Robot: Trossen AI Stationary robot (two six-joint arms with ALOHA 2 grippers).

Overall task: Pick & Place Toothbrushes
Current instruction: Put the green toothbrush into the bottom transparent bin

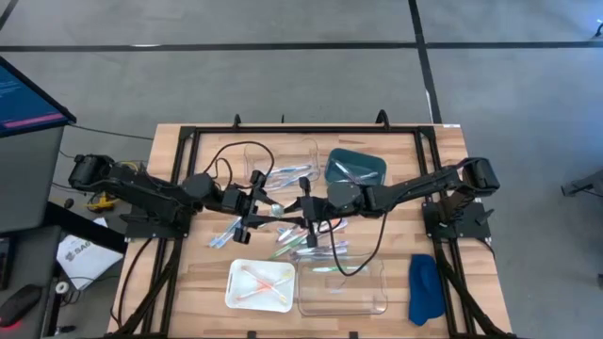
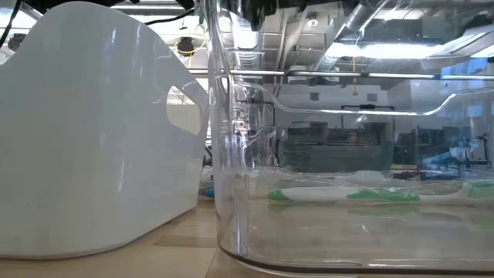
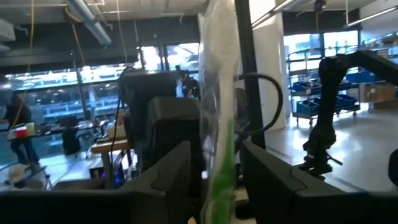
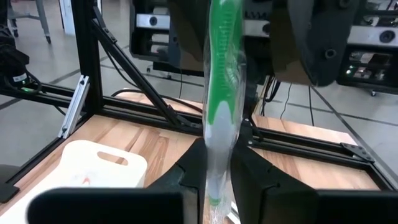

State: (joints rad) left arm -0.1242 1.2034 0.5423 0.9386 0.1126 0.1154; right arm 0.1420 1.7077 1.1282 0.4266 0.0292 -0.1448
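The right claw pinched a green-and-white plastic toothbrush in clear wrap. The left claw stood open around it. With one loose pinch, it could slip to the tabletop.

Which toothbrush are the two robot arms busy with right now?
Look at the middle of the wooden table, where the two arms meet. Between the left claw and the right claw stands a green and white toothbrush in clear wrapping. Unlike its neighbours flat on the table, it is raised.

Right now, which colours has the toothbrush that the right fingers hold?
The toothbrush is green and white, in a clear wrapper. The right wrist view shows it best.
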